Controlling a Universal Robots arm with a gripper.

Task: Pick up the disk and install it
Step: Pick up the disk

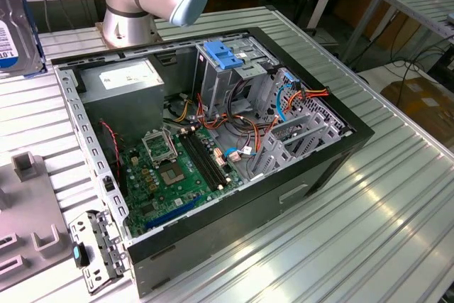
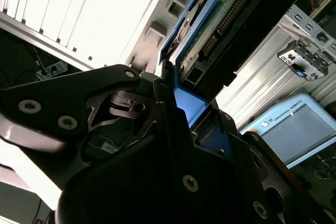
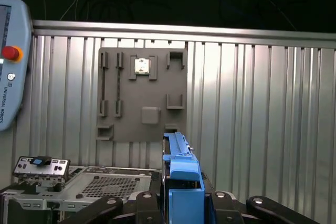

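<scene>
At the exterior view's far left, I've got the disk (image 1: 14,33) up off the table, label side showing and cut by the frame edge. Both wrist views tell me why it hangs there: the gripper (image 3: 182,199) is clamped on it, jaws pressed to its flat faces. That is why the blue side rail (image 3: 181,169) stands edge-on between them in the first wrist view. I judge that this grip leaves the rails free, which suits sliding into a bay.

Nearer the camera, the grey fixture plate (image 1: 28,211) lies flat on the ribbed table (image 1: 397,218).

Moving rightward, the computer case (image 1: 340,154) lies on its side with the panel off, so the inside is open from above. I can see the grey power supply (image 1: 124,79) and the green motherboard (image 1: 170,168). Then come the light-blue bracket (image 1: 223,54) and the metal drive cage (image 1: 291,140), among orange and blue cables. Disk and case are well apart, and nothing is installed yet.
</scene>
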